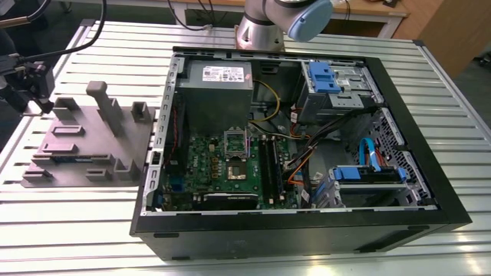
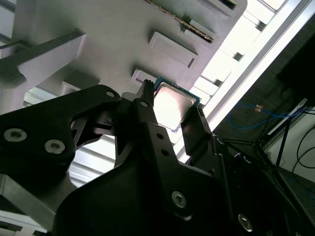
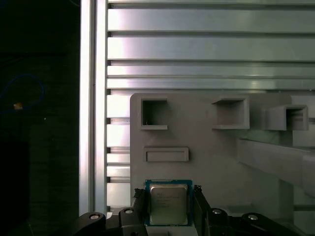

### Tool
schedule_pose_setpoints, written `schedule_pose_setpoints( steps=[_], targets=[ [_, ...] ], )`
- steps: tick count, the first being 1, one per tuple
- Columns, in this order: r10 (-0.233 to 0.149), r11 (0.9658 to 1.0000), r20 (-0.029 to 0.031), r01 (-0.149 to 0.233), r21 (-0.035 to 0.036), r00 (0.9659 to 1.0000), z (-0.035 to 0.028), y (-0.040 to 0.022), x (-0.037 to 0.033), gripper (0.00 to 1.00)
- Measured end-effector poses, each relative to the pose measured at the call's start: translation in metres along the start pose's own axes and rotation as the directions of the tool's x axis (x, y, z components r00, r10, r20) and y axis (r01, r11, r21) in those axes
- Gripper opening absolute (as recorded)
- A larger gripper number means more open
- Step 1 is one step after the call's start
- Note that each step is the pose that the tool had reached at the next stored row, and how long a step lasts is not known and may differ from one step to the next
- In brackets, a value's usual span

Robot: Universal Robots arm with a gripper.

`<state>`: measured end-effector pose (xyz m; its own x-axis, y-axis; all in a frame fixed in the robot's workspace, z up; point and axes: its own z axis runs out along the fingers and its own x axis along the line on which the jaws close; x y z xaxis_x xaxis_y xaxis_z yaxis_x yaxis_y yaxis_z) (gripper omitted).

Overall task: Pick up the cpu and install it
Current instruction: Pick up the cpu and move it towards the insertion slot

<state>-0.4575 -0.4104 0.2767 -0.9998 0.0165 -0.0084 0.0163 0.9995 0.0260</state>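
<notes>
The cpu (image 3: 169,205) is a small square chip with a shiny silver top and a thin green rim. It sits between my gripper (image 3: 169,192) fingers, which press against two opposite edges. The second wrist view shows the same hold, cpu (image 2: 170,112) inside the gripper (image 2: 172,102), just over the grey fixture plate (image 3: 206,162). In the exterior view my gripper (image 1: 38,95) hangs over the far left corner of that plate (image 1: 84,144). The motherboard socket (image 1: 236,171) lies bare inside the open computer case, with its metal frame (image 1: 234,141) flipped up.
The open computer case (image 1: 414,144) takes up the exterior view's middle and right, with a grey power supply (image 1: 218,86), blue drive brackets (image 1: 322,77) and loose cables (image 1: 307,149). Raised posts (image 1: 100,100) and pockets stand on the fixture plate. The table (image 1: 77,230) is slatted aluminium.
</notes>
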Motion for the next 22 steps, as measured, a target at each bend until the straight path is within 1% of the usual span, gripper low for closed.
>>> schedule_pose_setpoints(
  steps=[22],
  targets=[
    [0.0,1.0,0.0,0.0,0.0,1.0,-0.0054,0.0001,0.0,0.47]
  ],
)
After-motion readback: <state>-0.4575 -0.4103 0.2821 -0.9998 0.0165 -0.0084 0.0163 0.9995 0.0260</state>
